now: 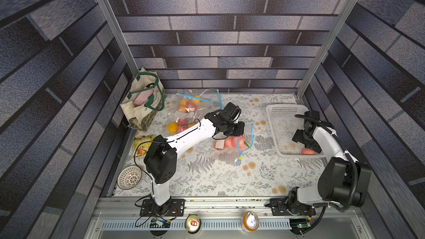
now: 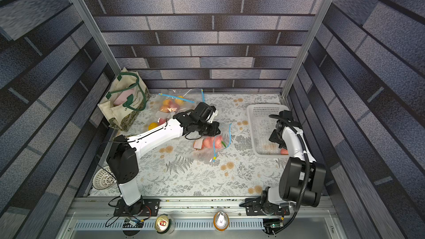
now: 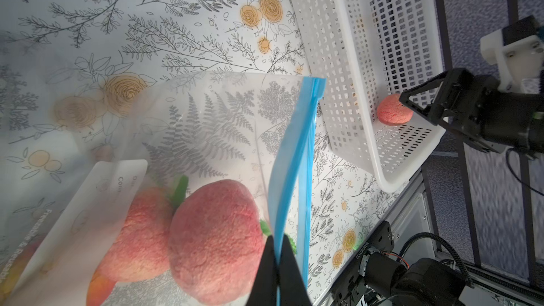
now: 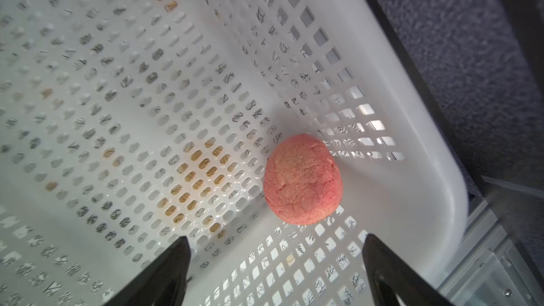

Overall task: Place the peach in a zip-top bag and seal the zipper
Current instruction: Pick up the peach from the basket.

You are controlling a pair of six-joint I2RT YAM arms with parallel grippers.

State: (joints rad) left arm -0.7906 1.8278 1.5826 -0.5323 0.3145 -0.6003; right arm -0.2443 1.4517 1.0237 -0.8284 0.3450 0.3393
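Your peach point(image 4: 303, 179) is a rough, cracked pinkish-red ball, lying in the lower corner of the white perforated basket point(image 1: 284, 125) at the right of both top views. Your right hand point(image 4: 275, 236) hangs over it, jaws wide apart, empty. Your left hand point(image 3: 277, 242) is clamped on the blue zipper strip point(image 3: 294, 154) of the zip-top bag point(image 3: 223, 119) at mid-frame on the desk point(image 1: 218, 180).

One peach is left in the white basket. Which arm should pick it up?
Right. The right gripper hangs inside the basket with its jaws open and the peach just ahead of them. The left gripper is shut on the blue zipper edge of the zip-top bag, so it is occupied.
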